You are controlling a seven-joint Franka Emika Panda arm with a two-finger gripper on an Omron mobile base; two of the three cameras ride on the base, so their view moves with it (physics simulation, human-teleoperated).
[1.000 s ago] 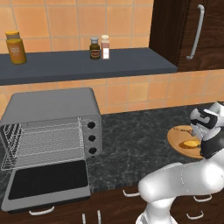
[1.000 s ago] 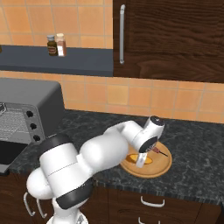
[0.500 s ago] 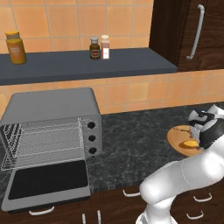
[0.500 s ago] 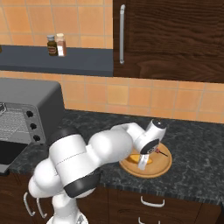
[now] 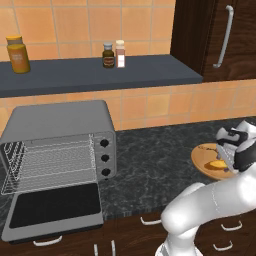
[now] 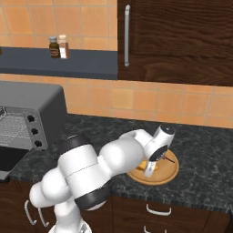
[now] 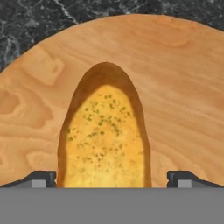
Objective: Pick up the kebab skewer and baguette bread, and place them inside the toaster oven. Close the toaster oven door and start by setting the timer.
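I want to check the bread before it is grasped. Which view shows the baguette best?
The hand view: the baguette lies large between the open gripper fingertips on the wooden plate, crust and crumb clear. In the left base view it is a small yellow patch beside the hand; in the right base view the arm partly covers it.

A rendered home kitchen: orange tiled backsplash [image 5: 145, 107], dark speckled stone counter [image 5: 150, 165], dark wood cabinets [image 6: 182, 36], a toaster oven [image 5: 57, 145], and spice jars [image 5: 114, 54] on a wall shelf [image 5: 95, 75].

The baguette bread [image 7: 104, 140] lies on the round wooden plate [image 7: 183, 87], between the wide-spread fingertips [image 7: 41, 178]; dark bench [image 7: 26, 26] beyond.
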